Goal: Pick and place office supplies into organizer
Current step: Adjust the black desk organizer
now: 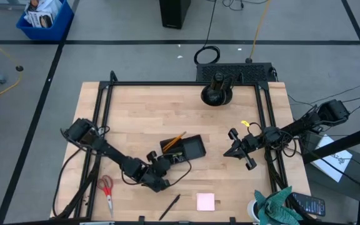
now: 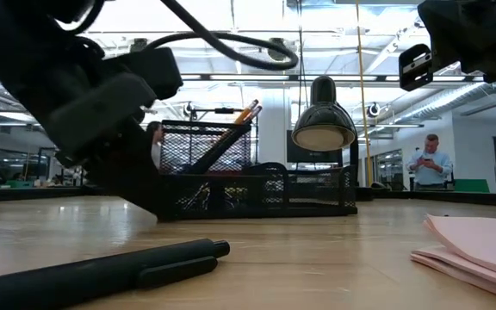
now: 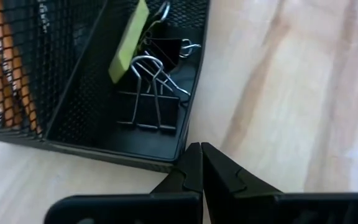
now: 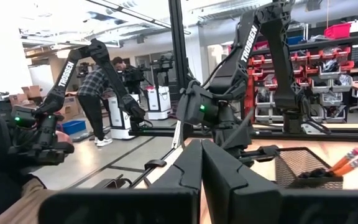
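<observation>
The black mesh organizer (image 1: 184, 149) sits mid-table with orange pencils (image 1: 175, 140) leaning in its tall compartment. Its low compartment holds black binder clips (image 3: 151, 102) and a yellow-green piece (image 3: 129, 40). My left gripper (image 3: 201, 163) is shut, its tips down at the organizer's near corner (image 3: 180, 158). Red-handled scissors (image 1: 107, 189), a black pen (image 1: 169, 206) and a pink sticky-note pad (image 1: 205, 201) lie flat on the table near its front edge. My right gripper (image 1: 239, 149) is shut and empty, raised right of the organizer. My left gripper's shut fingertips (image 3: 191, 158) stand right against the organizer's corner rim, slanting down from the table's near-left side. I cannot tell whether they touch the rim.
A black lamp on a round stand (image 1: 216, 94) stands at the far edge. A teal-leaved plant in a white pot stands at the near right corner. A small yellow item (image 1: 245, 124) lies near the right arm. People stand in the room beyond. Bare wood lies between the organizer and the lamp.
</observation>
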You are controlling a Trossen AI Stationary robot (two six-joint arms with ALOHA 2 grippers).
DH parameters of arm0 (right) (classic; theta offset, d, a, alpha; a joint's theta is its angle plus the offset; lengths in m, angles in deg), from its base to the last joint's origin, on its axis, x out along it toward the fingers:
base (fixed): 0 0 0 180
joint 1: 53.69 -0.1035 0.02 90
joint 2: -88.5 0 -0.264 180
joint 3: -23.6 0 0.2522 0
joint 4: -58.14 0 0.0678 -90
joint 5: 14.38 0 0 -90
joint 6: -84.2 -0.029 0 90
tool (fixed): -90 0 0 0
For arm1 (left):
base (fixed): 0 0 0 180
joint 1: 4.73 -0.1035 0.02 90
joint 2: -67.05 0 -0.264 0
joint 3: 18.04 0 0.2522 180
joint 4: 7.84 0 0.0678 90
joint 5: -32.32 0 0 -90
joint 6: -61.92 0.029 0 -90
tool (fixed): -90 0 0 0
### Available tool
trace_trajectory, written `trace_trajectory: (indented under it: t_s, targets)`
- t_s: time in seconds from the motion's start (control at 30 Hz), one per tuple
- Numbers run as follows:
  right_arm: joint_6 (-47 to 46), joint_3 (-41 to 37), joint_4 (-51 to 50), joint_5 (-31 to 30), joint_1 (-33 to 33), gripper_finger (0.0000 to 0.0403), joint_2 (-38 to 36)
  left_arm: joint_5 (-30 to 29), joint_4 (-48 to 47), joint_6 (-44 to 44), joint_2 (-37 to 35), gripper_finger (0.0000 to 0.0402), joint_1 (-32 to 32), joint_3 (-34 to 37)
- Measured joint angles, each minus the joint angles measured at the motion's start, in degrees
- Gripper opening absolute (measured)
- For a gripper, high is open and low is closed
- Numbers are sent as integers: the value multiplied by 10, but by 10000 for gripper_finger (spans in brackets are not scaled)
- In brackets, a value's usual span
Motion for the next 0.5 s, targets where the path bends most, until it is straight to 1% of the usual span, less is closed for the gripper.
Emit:
trace_trajectory:
  t_s: [0.13,0.37,0.5]
  targets:
    - [0,0,-1,0,0,0,0,-3,-11,-1,-1,1,-11,0]
    - [-1,0,-4,0,0,0,0,-26,-23,-1,-1,1,-20,0]
    - [-3,0,-10,0,0,0,0,-32,-34,-16,-1,2,-26,0]
